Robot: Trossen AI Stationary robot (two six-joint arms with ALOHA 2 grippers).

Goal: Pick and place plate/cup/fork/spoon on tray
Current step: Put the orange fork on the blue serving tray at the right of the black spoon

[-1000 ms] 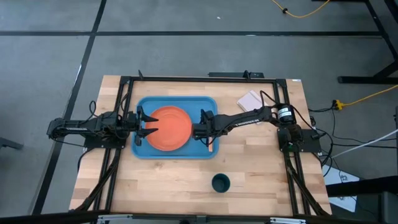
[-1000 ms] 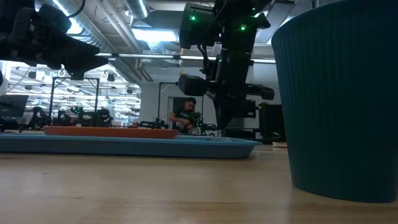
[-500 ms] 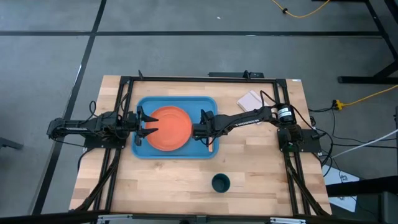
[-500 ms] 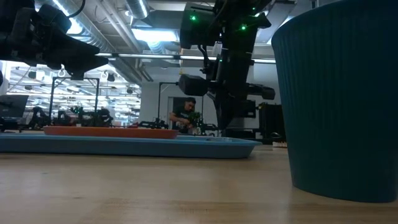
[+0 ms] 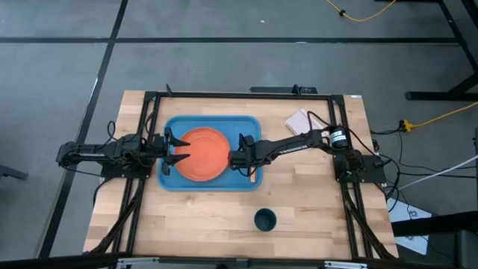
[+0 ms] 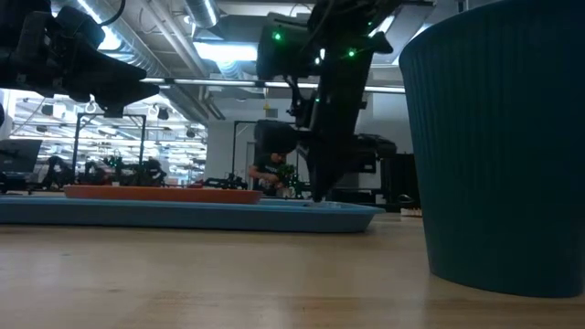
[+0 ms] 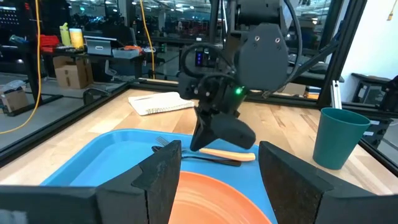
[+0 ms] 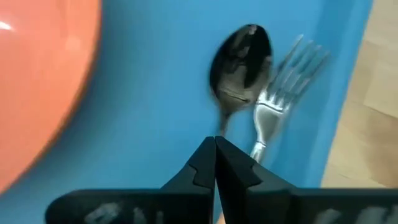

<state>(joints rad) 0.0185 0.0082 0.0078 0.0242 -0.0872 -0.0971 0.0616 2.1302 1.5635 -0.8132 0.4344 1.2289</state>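
Note:
The light-blue tray (image 5: 169, 178) holds the orange plate (image 5: 203, 153), the orange-handled fork (image 8: 283, 84) and the dark spoon (image 8: 241, 53). Fork and spoon lie side by side by the tray's right rim, and also show in the left wrist view (image 7: 214, 155). My right gripper (image 5: 237, 155) points down at the spoon's handle, shut on it. My left gripper (image 5: 175, 152) is open and empty above the plate's left edge. The teal cup (image 5: 264, 220) stands upright on the table near the front edge. My right gripper pinches the spoon's thin handle (image 8: 217, 129) between its two fingertips, just behind the bowl. The fingers come from above, pointing down, roughly along the handle. The spoon's bowl lies low on the tray floor beside the fork's tines; the rest of the handle is hidden under the fingers.
A white pad (image 5: 299, 119) lies on the table behind the tray's right end. A black frame (image 5: 224, 95) runs round the table's back and sides. In the low view the cup (image 6: 498, 146) fills the right side; a person shows far off in the room.
My right gripper has gone down onto the tray and a little toward the table's left edge, staying shut. The plate, fork and cup have kept their places.

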